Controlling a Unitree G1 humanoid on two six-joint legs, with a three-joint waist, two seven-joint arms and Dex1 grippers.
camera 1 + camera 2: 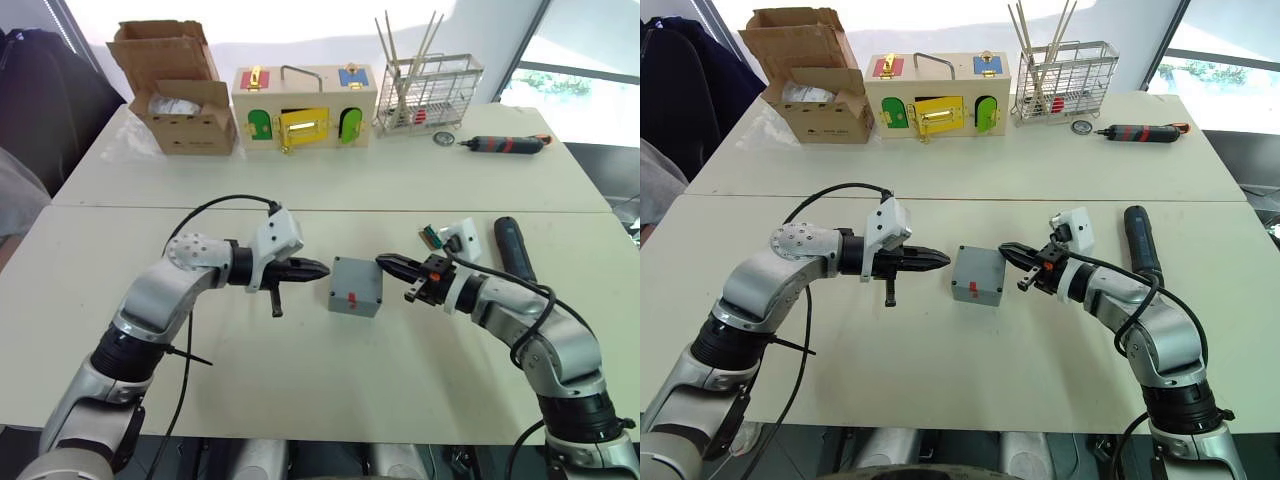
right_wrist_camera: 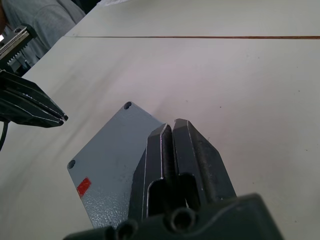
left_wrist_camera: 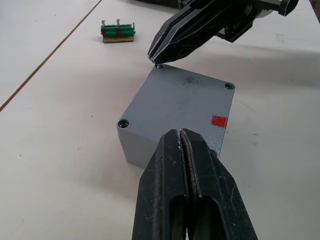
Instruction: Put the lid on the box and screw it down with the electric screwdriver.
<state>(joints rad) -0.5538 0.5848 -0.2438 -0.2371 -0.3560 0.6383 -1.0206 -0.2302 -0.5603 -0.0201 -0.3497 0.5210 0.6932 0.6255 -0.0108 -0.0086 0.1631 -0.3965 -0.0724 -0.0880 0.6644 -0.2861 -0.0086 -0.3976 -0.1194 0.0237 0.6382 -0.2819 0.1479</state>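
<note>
Both arms reach inward, their pincers flanking the small grey plastic cube-like box with a red mark on its side.

The box sits on the white table, lid already on top with screw holes at the corners. The left gripper points at the box from its left, forearm level and elbow bent outward, black fingers pressed together, tip just beside the box's edge. The right gripper comes from the box's right, wrist angled down, fingers likewise pressed together and holding nothing, tip at the box's far corner. The thick black cylindrical electric screwdriver lies on the table right of the box, beyond the right arm. A small green terminal block lies behind the box. No readable writing is visible.
</note>
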